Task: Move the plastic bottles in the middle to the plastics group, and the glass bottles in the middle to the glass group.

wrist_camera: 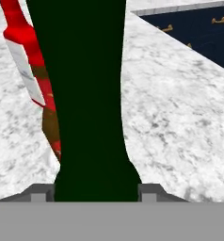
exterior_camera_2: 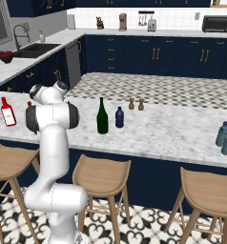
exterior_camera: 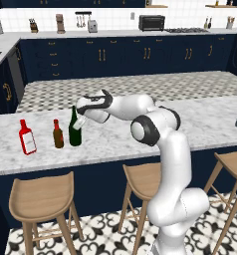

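Because the brown bottle (exterior_camera: 58,134) stands just beside the green bottle (exterior_camera: 75,128) that sits between my gripper's (exterior_camera: 79,123) fingers, I judge a sideways nudge on release could knock it, or tip the tall one. In the hand view the green bottle's body (wrist_camera: 85,94) fills the gap between both fingertips, so I read the gripper as holding it. It stands upright on the counter (exterior_camera: 115,139), long axis vertical, neck up. The red bottle (exterior_camera: 27,137) lies beyond the brown one.
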